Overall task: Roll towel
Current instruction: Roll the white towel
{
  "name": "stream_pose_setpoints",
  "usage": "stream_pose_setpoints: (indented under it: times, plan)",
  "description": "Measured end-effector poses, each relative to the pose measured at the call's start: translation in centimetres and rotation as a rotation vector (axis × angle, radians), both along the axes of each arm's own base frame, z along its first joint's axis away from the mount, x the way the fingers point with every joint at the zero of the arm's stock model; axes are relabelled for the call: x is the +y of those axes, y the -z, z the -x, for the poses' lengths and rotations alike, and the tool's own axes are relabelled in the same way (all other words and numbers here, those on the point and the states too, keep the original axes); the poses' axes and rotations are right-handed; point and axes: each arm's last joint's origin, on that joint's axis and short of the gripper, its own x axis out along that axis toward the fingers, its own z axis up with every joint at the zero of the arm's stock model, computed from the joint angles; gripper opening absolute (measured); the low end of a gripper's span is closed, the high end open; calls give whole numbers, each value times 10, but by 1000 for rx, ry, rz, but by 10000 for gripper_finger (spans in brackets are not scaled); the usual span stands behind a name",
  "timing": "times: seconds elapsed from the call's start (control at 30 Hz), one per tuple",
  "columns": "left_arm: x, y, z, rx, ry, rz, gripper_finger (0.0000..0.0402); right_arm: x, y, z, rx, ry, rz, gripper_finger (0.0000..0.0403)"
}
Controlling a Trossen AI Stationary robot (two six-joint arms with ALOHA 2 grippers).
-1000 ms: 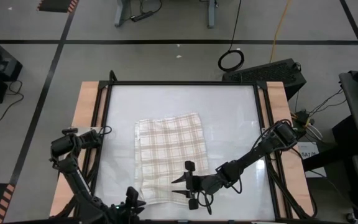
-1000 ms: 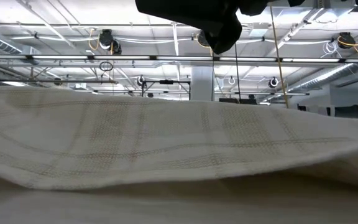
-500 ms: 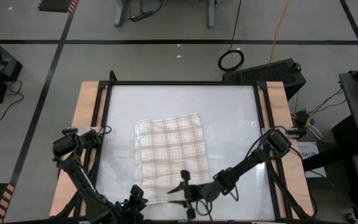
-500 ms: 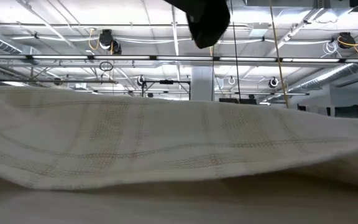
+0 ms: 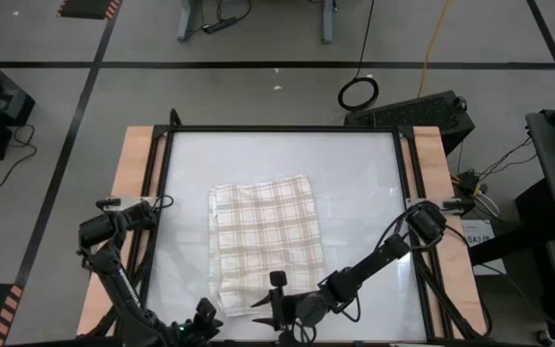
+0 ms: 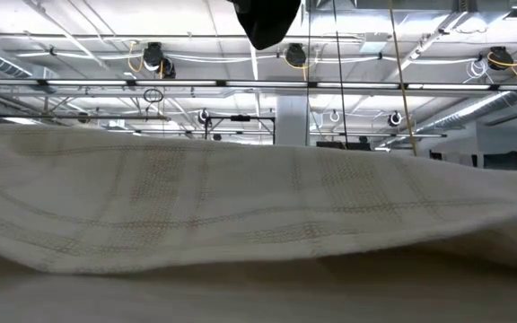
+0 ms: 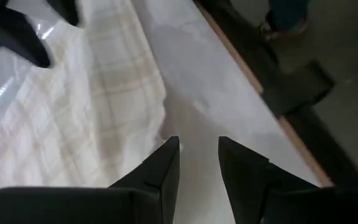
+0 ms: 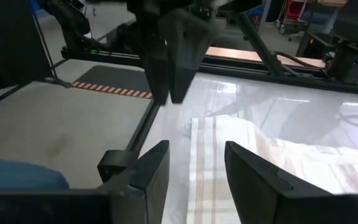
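The towel (image 5: 263,241), cream with a beige plaid check, lies flat in the middle of the white table (image 5: 355,183). In the low view the towel (image 6: 240,206) spans the frame's width below the middle. My right gripper (image 5: 273,308) is open and hovers over the towel's near edge; in its wrist view the open right gripper (image 8: 194,168) points at the towel's edge (image 8: 204,137). My left gripper (image 5: 205,323) is open at the towel's near left corner; in its wrist view the open left gripper (image 7: 197,162) stands over bare table beside the towel (image 7: 92,112).
Wooden strips run along the table's left side (image 5: 133,193) and right side (image 5: 432,183). Bare white table lies all around the towel. A dark gripper part (image 6: 267,18) hangs at the top of the low view. A black box (image 5: 422,111) stands beyond the far right corner.
My right gripper has moved toward the table's near edge and to the left, from over the towel's near right part to its near edge, staying open. The towel has not moved.
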Motion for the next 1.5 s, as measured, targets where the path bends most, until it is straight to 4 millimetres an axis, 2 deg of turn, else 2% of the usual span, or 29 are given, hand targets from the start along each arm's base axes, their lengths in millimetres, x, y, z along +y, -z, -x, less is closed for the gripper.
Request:
stream_pose_setpoints:
  times: [0.17,0.33,0.77,1.27,1.37,1.5]
  plan:
    - [-3,23,-3,18,68,-138,117,0,1,0,18,7,-17,146]
    - [-3,33,-5,-38,60,-217,117,0,1,0,17,7,-17,146]
    - [-17,22,3,-102,78,-194,117,0,2,1,24,5,-11,146]
    - [-3,32,1,-77,9,-230,117,0,1,1,22,0,-5,146]
    - [-1,32,-2,-73,0,-229,106,0,1,1,21,0,-6,146]
    - [2,32,-8,-70,-17,-230,72,0,1,1,19,-2,-1,146]
